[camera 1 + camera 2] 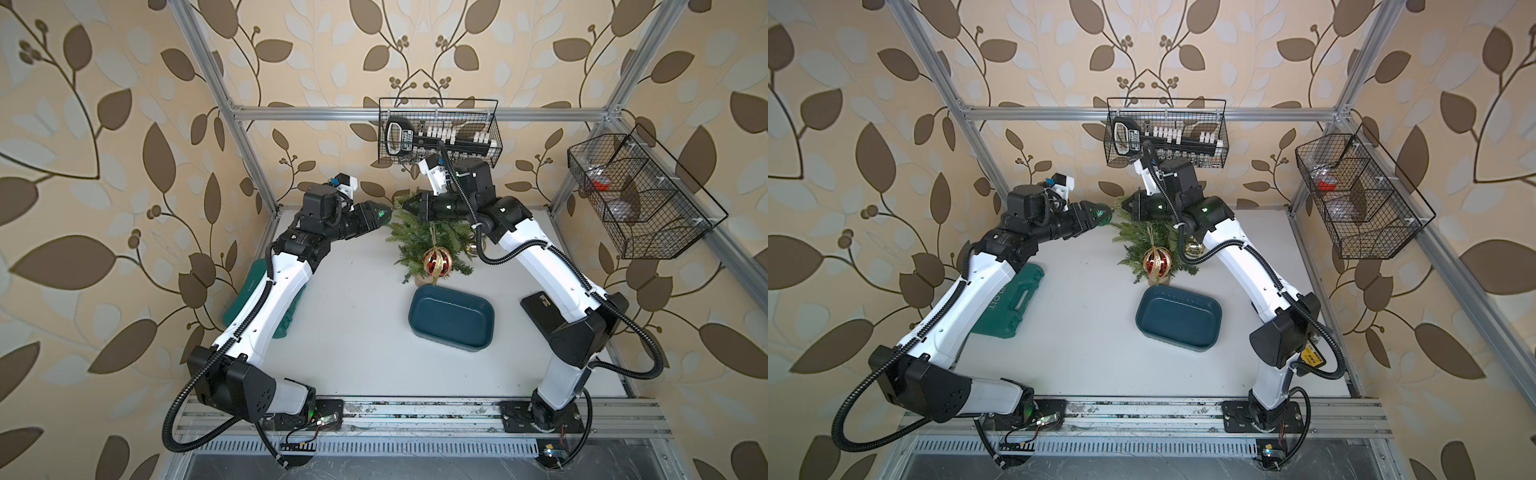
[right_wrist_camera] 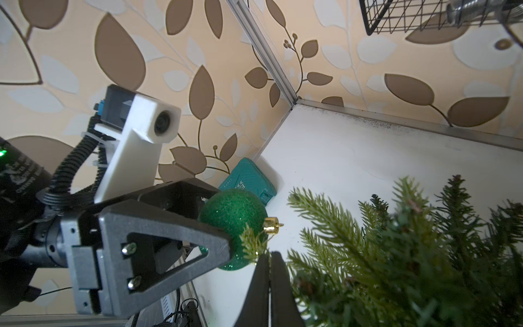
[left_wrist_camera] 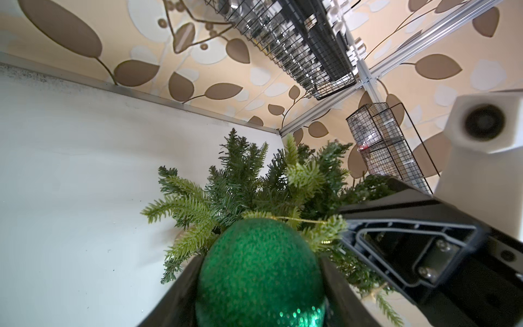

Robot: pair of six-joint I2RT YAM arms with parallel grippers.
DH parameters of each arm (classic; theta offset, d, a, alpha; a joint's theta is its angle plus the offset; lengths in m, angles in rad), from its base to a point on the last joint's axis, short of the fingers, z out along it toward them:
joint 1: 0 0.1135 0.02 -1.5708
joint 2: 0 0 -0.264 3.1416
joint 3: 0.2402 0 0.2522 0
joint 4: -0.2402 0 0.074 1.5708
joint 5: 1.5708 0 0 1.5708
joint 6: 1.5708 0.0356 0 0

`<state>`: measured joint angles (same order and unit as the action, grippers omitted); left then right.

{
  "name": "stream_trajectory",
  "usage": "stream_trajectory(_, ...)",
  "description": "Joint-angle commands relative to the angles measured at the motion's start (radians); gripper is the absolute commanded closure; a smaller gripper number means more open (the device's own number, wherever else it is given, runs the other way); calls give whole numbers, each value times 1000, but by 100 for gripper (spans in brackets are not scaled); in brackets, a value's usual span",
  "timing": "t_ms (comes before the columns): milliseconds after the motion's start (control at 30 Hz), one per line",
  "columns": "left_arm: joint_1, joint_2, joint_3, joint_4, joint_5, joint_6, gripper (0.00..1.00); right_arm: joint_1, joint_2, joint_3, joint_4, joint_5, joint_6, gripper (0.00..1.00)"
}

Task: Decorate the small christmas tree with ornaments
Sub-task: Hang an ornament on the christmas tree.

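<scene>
The small christmas tree stands at the back of the white table. On its front hangs a red ornament with gold stripes, and a gold ornament shows on its right side behind my right arm. My left gripper is shut on the green glitter ornament, held against the tree's left branches. My right gripper reaches over the treetop from the right. It is shut on the thin gold string loop that runs from the green ornament's cap, beside a pale twig tip.
A teal tray sits just in front of the tree. A green plastic case lies under my left arm. A wire basket hangs on the back rail above the tree, and another wire basket on the right frame.
</scene>
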<state>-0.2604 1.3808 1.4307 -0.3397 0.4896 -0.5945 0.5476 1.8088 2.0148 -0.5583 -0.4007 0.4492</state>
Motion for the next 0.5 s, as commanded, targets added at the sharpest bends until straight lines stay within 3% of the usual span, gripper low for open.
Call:
stream_trajectory(0, 12, -62, -14, 42, -4, 0, 46, -4, 11, 0, -14, -15, -2, 100)
stream_trajectory(133, 13, -82, -34, 51, -15, -5, 42, -2, 13, 6, -14, -37, -9, 100)
stream_trajectory(267, 13, -95, -51, 52, -22, -9, 25, -2, 17, 7, -12, -53, -10, 100)
stream_trajectory(467, 13, -116, -73, 52, -32, -15, 20, 0, 9, 9, -8, -62, -12, 92)
